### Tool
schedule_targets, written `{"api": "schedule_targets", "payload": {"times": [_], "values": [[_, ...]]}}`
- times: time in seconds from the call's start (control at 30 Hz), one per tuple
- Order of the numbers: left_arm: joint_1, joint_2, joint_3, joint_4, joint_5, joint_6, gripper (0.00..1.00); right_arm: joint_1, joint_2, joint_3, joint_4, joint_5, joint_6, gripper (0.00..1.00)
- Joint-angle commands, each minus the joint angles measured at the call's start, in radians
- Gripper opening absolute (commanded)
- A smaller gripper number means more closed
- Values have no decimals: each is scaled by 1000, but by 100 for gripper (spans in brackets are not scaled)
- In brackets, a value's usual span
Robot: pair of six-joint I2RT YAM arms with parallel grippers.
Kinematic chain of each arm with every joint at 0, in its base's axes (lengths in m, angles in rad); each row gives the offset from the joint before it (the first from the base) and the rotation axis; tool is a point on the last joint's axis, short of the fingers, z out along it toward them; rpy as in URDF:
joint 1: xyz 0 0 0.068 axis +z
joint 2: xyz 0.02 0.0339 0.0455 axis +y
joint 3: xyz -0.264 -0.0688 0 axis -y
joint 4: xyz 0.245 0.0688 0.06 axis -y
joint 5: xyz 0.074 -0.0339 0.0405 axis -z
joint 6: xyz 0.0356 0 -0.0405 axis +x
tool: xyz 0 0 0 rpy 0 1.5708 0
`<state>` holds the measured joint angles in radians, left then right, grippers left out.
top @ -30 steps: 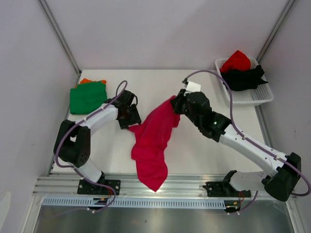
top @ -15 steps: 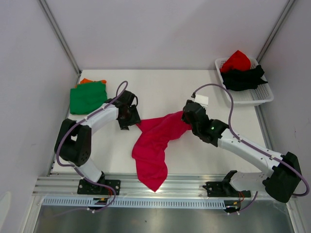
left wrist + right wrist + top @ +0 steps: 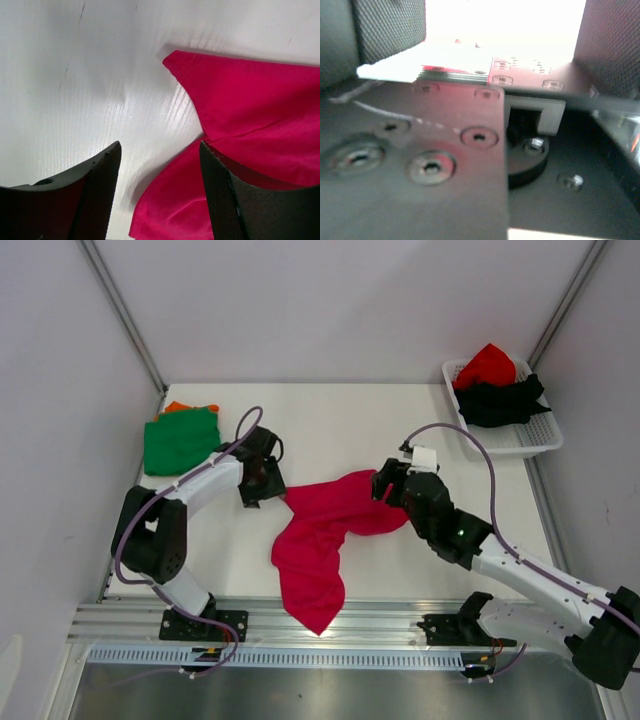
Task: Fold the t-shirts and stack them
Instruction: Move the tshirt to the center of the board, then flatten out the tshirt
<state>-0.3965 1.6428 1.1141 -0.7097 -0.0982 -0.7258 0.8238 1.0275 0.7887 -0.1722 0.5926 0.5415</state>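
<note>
Magenta-pink t-shirt [image 3: 320, 540] now down (white table [image 3: 330, 420])

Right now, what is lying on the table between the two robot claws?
The magenta-pink t-shirt spreads across the stretch from the left gripper to the right gripper. The top external view shows it.

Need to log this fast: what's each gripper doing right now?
Left gripper: open, jaws over the edge of the magenta t-shirt, gripping nothing.
Right gripper: open, beside the same shirt, holding nothing.
</note>
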Motion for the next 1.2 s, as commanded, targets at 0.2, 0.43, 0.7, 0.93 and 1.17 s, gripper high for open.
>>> {"api": "schedule_targets", "payload": {"times": [0.2,0.43,0.7,0.93,1.17], "values": [[-7,-135,56,3,-21,-18,67,31,148,-30,347,-401,-159,72],[10,-300,84,-96,-136,-34,69,44,501,147,430,-471,-227,71],[142,-705,3,4,-106,-20,74,119,830,473,358,-392,-366,70],[169,-695,47,-71,-112,14,74,236,1086,803,82,-105,-523,69],[192,-704,23,-48,-87,19,74,302,1260,1017,-182,110,-470,69]]}}
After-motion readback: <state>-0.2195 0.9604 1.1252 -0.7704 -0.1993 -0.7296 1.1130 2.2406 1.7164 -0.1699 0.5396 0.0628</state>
